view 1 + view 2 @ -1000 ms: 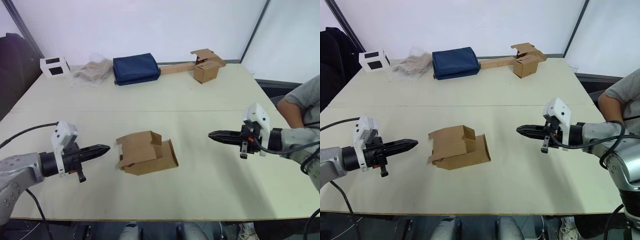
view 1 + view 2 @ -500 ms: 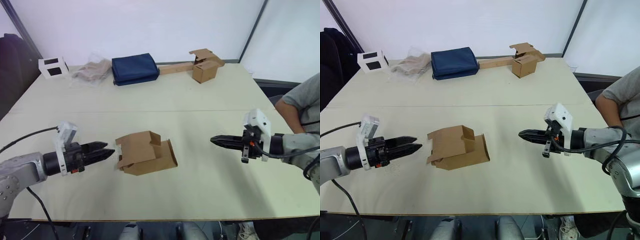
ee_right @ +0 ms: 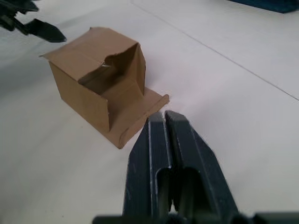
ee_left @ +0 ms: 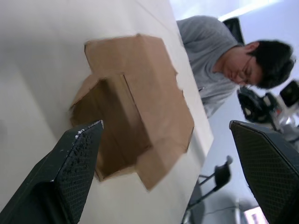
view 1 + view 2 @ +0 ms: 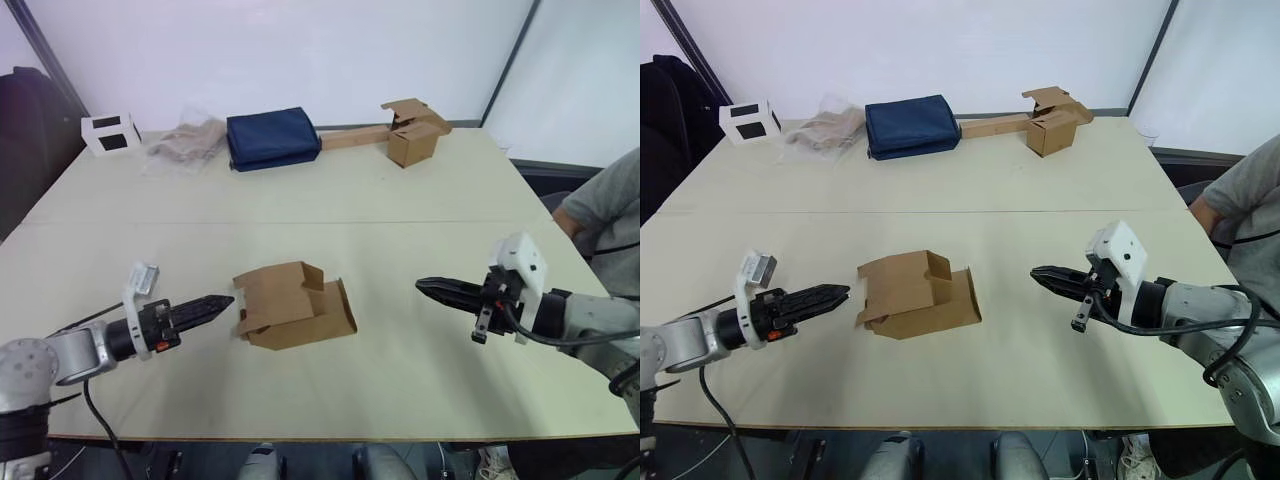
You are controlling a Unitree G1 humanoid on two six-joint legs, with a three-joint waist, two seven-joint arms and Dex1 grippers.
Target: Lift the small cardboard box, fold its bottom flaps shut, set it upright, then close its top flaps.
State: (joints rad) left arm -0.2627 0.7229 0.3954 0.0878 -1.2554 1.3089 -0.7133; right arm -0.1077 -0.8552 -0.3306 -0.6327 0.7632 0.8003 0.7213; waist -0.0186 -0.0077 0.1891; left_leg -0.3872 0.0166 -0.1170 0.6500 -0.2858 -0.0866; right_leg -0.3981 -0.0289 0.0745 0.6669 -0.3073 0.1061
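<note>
The small cardboard box lies tipped, light and crushable; left gripper spread wide just beside it, right gripper pinched closed, well apart; grip a wall edge

the small cardboard box lies on its side on the pale table, near the middle of the front half. it is plain brown corrugated card, unprinted, with both ends open so its hollow inside shows. the flaps at the end facing the robot's left stand spread and unfolded, one jutting out at the low corner. at the opposite end a flap lies flat on the tabletop, while a side flap there stands upright with a wavy upper edge.
</note>
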